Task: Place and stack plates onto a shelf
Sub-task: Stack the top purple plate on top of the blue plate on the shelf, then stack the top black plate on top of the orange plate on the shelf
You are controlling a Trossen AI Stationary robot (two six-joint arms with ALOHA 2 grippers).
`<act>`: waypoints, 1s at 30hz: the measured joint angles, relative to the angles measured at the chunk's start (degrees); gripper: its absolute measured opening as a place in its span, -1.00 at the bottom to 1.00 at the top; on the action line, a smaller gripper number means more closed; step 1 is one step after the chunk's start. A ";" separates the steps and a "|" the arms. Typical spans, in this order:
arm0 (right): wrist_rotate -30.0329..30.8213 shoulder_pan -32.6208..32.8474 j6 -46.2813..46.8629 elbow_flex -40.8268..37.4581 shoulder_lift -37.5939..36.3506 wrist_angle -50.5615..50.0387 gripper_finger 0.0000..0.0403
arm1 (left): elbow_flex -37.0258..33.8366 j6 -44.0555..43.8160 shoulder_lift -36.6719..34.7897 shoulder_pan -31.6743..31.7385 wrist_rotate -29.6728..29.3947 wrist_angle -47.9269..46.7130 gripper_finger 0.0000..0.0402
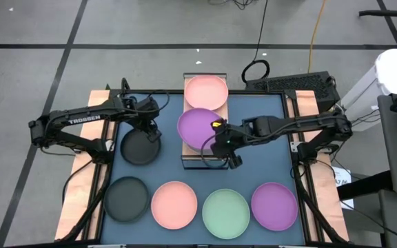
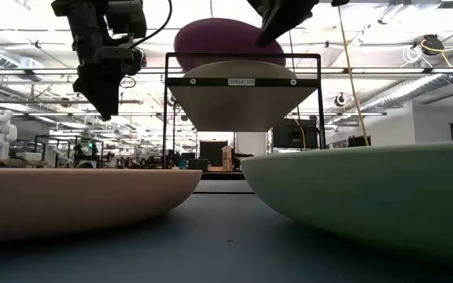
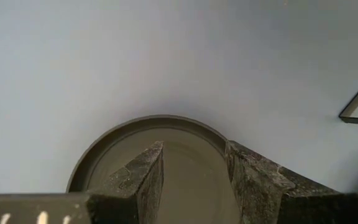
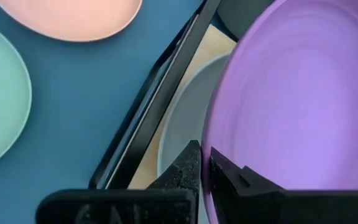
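Note:
The shelf (image 1: 190, 154) stands mid-table, with a pink plate (image 1: 207, 91) on its far half and a pale plate (image 4: 179, 124) on its near half. My right gripper (image 1: 214, 140) is shut on a purple plate (image 1: 198, 126), which hangs tilted above the pale one. My left gripper (image 1: 149, 131) hangs open above a black plate (image 1: 140, 149) that lies flat on the blue mat, left of the shelf. Its fingers (image 3: 148, 180) stand over the plate's inside and are clear of it. A black (image 1: 126, 198), pink (image 1: 174, 204), mint (image 1: 226, 212) and purple plate (image 1: 274, 205) lie in a row along the near edge. My right gripper pinches the purple plate's rim (image 4: 206, 158) on its right-near side, one finger (image 4: 188, 165) under the rim and the other over the plate's inside. The fingers come slanting down from the table's right. The plate is tilted above the pale plate; whether the two touch I cannot tell.
The dark blue mat (image 1: 267, 124) covers the table between wooden side rails. The shelf's dark frame (image 2: 242, 81) rises above the mat in the low view. A keyboard (image 1: 295, 84) and cables lie beyond the far right corner. Bare mat shows to the right of the shelf.

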 joint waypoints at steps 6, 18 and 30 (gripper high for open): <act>0.12 0.00 -1.29 -0.07 0.39 -1.55 -0.96 | 0.02 0.03 0.00 0.02 -0.01 -0.42 -0.13; 1.47 0.00 -1.22 -0.04 0.36 -2.38 -0.68 | 0.02 0.04 0.00 1.35 -2.20 -0.81 -0.13; 3.02 1.93 2.97 -0.04 -3.99 -2.77 -0.55 | -5.11 3.03 0.00 7.56 8.87 -0.87 -0.13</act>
